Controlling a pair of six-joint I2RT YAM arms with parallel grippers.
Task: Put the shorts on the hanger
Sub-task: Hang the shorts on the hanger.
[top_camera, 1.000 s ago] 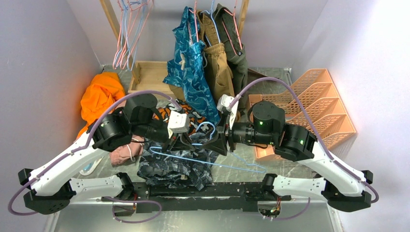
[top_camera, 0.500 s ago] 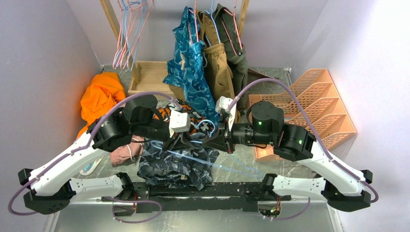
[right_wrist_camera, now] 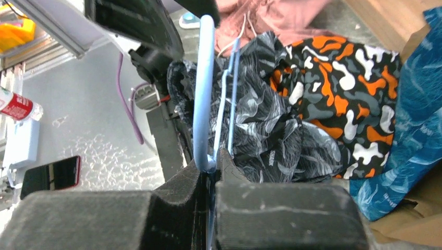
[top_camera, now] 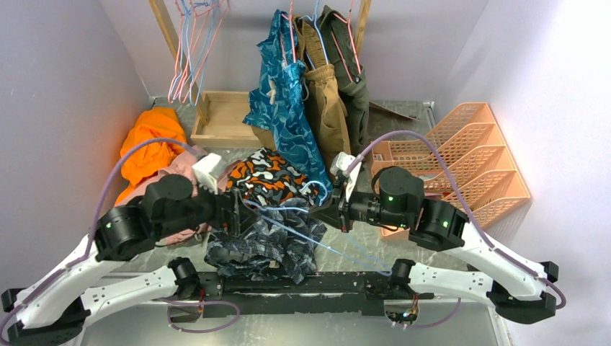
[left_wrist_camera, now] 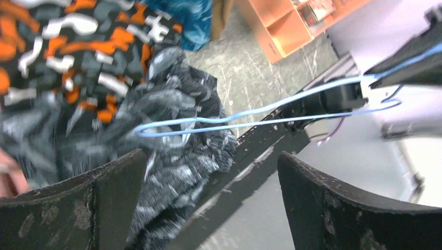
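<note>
Right fingers (right_wrist_camera: pixel 281 219) clamp the light-blue hanger (top_camera: pixel 339 249); your left fingers (left_wrist_camera: pixel 104 203) stand apart. You see its long axis slanting toward the near-right, over the shorts (top_camera: pixel 259 245) heaped against the counter's (top_camera: pixel 414 122) near edge, with bare counter to their right

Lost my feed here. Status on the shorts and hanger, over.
Left end effector open, empty. Right end effector shut on hanger. Shorts heaped beneath it, not yet hung. Orange blotchy shorts abut their far side.
</note>
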